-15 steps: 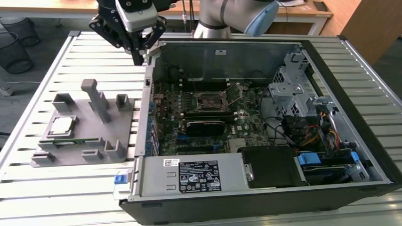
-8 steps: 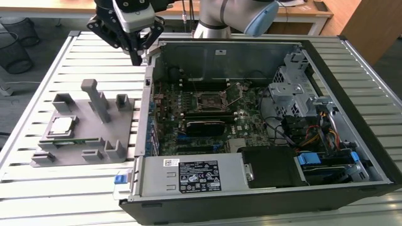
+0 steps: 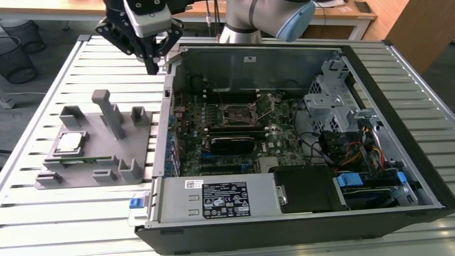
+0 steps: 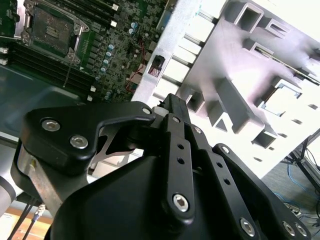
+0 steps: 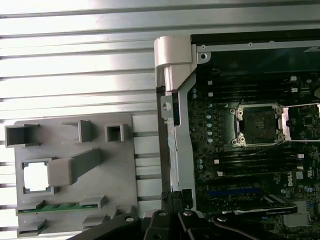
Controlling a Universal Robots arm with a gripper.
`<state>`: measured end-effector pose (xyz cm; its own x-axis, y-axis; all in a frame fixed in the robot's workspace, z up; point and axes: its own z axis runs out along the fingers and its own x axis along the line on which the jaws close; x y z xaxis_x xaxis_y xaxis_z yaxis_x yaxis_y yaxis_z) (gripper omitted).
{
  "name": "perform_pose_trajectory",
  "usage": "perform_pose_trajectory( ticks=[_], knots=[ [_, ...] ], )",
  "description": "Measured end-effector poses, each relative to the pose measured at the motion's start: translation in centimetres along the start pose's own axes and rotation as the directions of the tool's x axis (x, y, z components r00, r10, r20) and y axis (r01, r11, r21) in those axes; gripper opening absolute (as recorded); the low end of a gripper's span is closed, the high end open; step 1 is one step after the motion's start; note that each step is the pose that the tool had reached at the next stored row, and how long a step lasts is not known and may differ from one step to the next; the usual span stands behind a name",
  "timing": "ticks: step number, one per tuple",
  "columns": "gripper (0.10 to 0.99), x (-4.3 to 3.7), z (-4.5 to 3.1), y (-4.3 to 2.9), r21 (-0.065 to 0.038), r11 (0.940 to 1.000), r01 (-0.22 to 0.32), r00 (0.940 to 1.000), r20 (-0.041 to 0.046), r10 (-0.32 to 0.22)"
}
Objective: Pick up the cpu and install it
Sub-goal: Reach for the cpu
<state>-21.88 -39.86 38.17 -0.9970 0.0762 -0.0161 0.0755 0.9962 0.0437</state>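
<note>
The cpu (image 3: 70, 142), a small square chip with a shiny silver top, lies in a pocket of the grey fixture (image 3: 106, 160) at the exterior view's left; in the first wrist view the cpu (image 5: 36, 177) glares white. My gripper (image 3: 151, 68) hangs above the slatted table beyond the fixture, close to the open case's corner, shut with nothing in it. Its fingertips meet in both wrist views (image 5: 172, 196) (image 4: 171, 100). The bare motherboard socket (image 3: 238, 113) (image 5: 259, 125) sits inside the case with its metal frame raised.
A green memory stick (image 3: 80, 160) lies along the fixture's near side. The fixture has one tall upright post (image 3: 106, 109). The open computer case (image 3: 398, 133) holds cables, a drive cage and a power supply (image 3: 220, 197). Wire bins (image 3: 18, 50) stand off the table.
</note>
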Motion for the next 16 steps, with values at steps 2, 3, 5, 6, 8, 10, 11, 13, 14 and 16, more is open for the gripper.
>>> perform_pose_trajectory(
  ticks=[2,3,5,6,8,10,11,13,14,16],
  knots=[
    [0.106,0.11,0.01,-0.01,0.000,1.0000,0.000,1.0000,0.0000,0.000],
    [0.106,0.17,0.02,-0.01,0.000,1.0000,0.000,1.0000,0.0000,0.000],
    [0.106,0.27,0.04,-0.02,0.000,1.0000,0.000,1.0000,0.0000,0.000],
    [0.106,0.32,0.04,-0.03,0.000,1.0000,0.000,1.0000,0.0000,0.000],
    [0.106,0.43,0.06,-0.03,0.000,1.0000,0.000,1.0000,0.0000,0.000],
    [0.106,0.53,0.07,-0.04,0.000,1.0000,0.000,1.0000,0.0000,0.000],
    [0.106,0.60,0.08,-0.05,0.000,1.0000,0.000,1.0000,-0.0001,0.000],
    [0.106,0.75,0.09,-0.06,0.000,1.0000,0.000,1.0000,-0.0001,0.000],
    [0.106,0.84,0.10,-0.07,0.000,1.0000,0.000,1.0000,0.0000,0.000],
    [0.106,1.04,0.11,-0.08,0.000,1.0000,0.000,1.0000,0.0000,0.000]
  ],
)
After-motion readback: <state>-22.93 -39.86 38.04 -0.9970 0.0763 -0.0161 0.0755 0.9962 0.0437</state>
